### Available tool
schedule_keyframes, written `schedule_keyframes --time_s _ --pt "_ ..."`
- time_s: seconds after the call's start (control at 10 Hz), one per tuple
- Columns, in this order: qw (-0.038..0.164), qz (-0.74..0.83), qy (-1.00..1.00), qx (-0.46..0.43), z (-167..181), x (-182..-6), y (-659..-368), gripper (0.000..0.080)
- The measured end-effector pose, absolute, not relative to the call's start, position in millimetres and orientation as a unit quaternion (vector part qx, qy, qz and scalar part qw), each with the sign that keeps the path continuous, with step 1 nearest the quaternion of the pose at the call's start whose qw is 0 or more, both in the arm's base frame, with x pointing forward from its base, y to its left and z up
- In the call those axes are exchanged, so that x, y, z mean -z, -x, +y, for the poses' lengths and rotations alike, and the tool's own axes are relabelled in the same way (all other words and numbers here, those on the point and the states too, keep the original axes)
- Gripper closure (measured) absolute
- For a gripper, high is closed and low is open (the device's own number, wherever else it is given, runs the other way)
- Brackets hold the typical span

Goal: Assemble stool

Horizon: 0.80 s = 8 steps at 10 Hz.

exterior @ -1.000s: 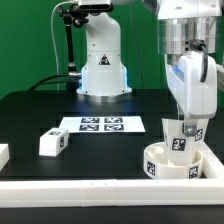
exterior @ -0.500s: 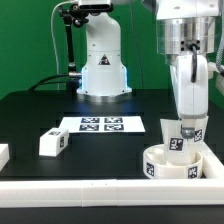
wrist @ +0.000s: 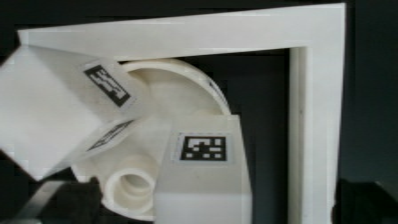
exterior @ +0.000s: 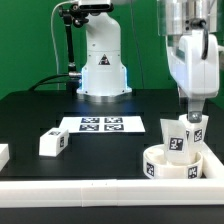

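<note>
My fingers stand apart with nothing between them. My gripper (exterior: 194, 114) hangs just above the top of the leg (exterior: 178, 140), clear of it. A second ago those same fingers were shut tight on that leg, low around its upper half; half a second ago they were already parting. Since then I have let go and risen.

The leg has stayed where I left it. It stands on end in the round seat (exterior: 168, 165), its tag facing the camera, about upright. From my wrist the leg (wrist: 50, 110) shows as a big white block with a tag on one face, set against the curved white body of the seat (wrist: 178, 95), which carries a tag of its own.

The seat has not moved either. It sits in the corner made by the white rails (exterior: 100, 190), on the exterior view's right, pushed up against one of them. In the wrist view the rails (wrist: 317, 100) bend around it on two sides.

Further out on the black table (exterior: 30, 115), a second leg (exterior: 53, 143) lies loose, well apart from the seat, and another white piece (exterior: 3, 154) shows only at the exterior view's left edge. The marker board (exterior: 100, 125) lies flat between them and the seat, unchanged.
</note>
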<state>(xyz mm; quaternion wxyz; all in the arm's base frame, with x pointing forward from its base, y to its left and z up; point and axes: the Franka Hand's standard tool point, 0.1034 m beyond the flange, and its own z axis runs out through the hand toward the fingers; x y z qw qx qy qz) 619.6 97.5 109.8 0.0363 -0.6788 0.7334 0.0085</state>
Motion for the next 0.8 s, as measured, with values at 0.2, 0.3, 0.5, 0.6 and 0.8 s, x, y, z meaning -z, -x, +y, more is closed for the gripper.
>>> schedule_keyframes --time_s 0.2,0.3,0.5,0.6,0.8 --pt "0.035 0.724 0.689 -0.008 97.7 -108.6 -619.1 0.0151" --pt "0.035 0.683 0.730 -0.006 97.2 -108.2 -619.0 0.0151" --pt "0.025 0.595 0.804 -0.001 96.6 -107.4 -617.9 0.0151" --pt "0.021 0.538 0.843 0.005 96.4 -107.6 -618.4 0.0151" --pt "0.021 0.488 0.873 0.006 96.4 -107.4 -618.3 0.0151"
